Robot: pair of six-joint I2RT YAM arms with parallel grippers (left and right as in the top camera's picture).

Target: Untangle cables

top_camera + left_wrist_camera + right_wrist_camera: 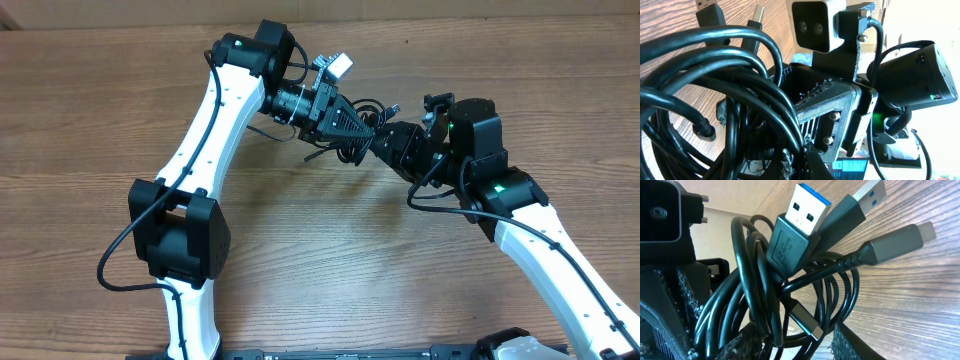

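The cables [352, 108] are a bunched black coil between my two grippers at the table's far middle. My left gripper [362, 131] reaches in from the left and is shut on strands of the coil [715, 75]; its tips [797, 162] are close together. My right gripper [377, 139] reaches in from the right, and its fingers [795, 347] are opening at the bundle [790, 295]. A blue-tipped USB plug [802, 210] and a small silver plug [807, 322] stick out. The right gripper's body [825, 115] faces the left wrist camera.
The wooden table [330, 260] lies under both arms. The left arm's base joint [180, 235] stands at the front left, and the right arm [540, 240] runs to the front right. A dark bar [350, 352] lines the front edge.
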